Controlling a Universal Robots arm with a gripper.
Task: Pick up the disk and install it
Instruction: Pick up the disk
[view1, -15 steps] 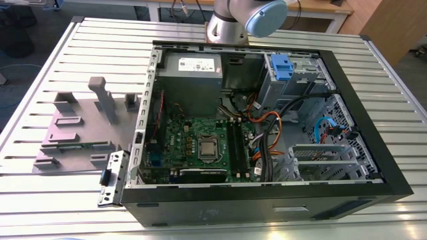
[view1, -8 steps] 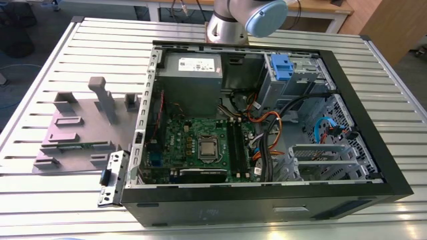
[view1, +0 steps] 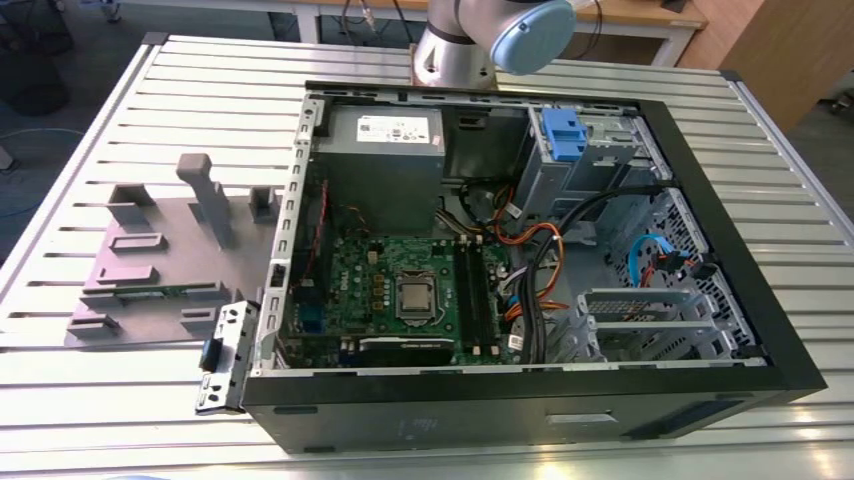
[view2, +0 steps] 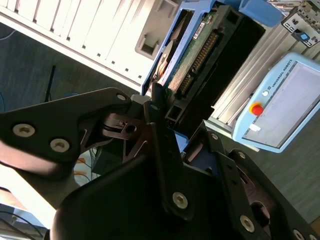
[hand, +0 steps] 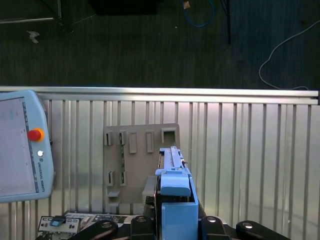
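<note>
Over the slatted aluminium surface (hand: 250, 150), the black tool (view2: 180, 117) grips the silver disk (view2: 197, 55) in its blue plastic carrier frame.

The flat rectangular disk in its blue plastic carrier frame (view2: 197, 55) sits clamped edge-on in the black metal gripper (view2: 177, 117), one end between the fingers and the rest reaching out beyond them. In the second wrist view its green circuit-board underside and a dark row of connector pins face the camera (the labelled face is turned away). In the first wrist view the disk (hand: 174, 185) shows as a narrow blue edge with a raised blue tab, apparently held clear of the ribbed silver metal table (hand: 250, 150)
</note>
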